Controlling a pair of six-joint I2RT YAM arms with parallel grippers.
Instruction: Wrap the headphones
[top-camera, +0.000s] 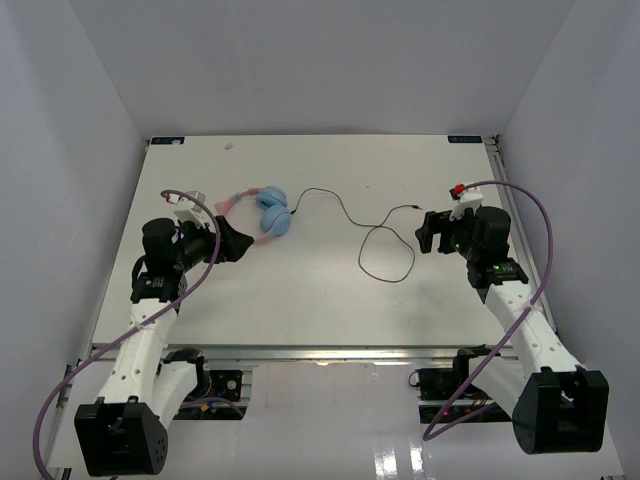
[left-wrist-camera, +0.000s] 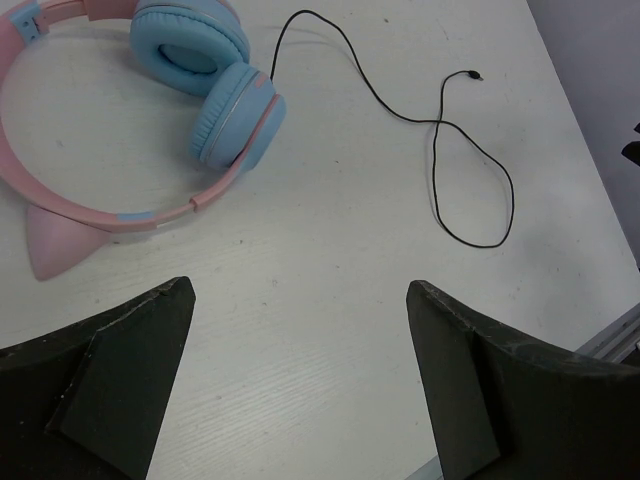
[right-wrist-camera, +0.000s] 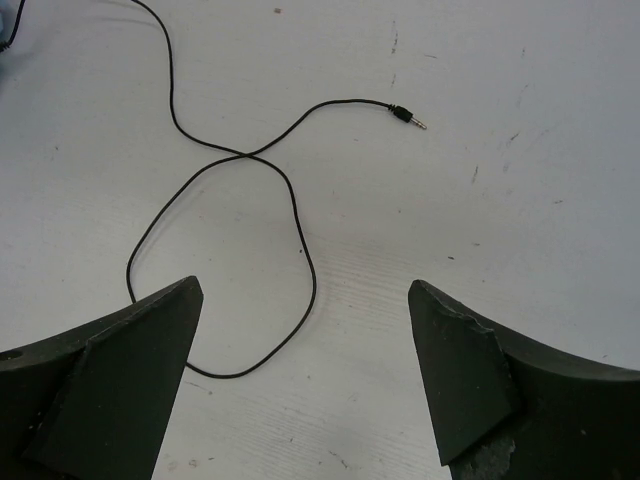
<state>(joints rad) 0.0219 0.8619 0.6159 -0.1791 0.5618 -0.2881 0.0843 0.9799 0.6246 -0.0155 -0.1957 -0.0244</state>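
Black and matte, the fingers (left-wrist-camera: 120, 370) of the left gripper (left-wrist-camera: 300, 290) are standing spread wide, with only bare tabletop showing between them, so they are pinching nothing. The gripper is hovering just short of the headphones (left-wrist-camera: 215, 110). These are lying on the left half of the white table (top-camera: 300, 300), with the pink headband (left-wrist-camera: 70, 205) flat and the two light-blue ear cups resting against each other. That aim looks deliberate, since the left arm is sitting where it could pin or lift the headband while the cord gets wound.

The right gripper (right-wrist-camera: 305, 290) is likewise gaping and empty, its fingers framing the loose loop of the thin black cord (right-wrist-camera: 300, 230) below it. The cord is trailing from the ear cups across the middle of the table and crossing itself once to form that loop. It is ending in a plug (right-wrist-camera: 405, 115) that is lying free just beyond the crossing. Being at the cord's far end, the right arm is looking set to take the loop or the plug. No wrapping is showing yet, and the cord is lying fully paid out.
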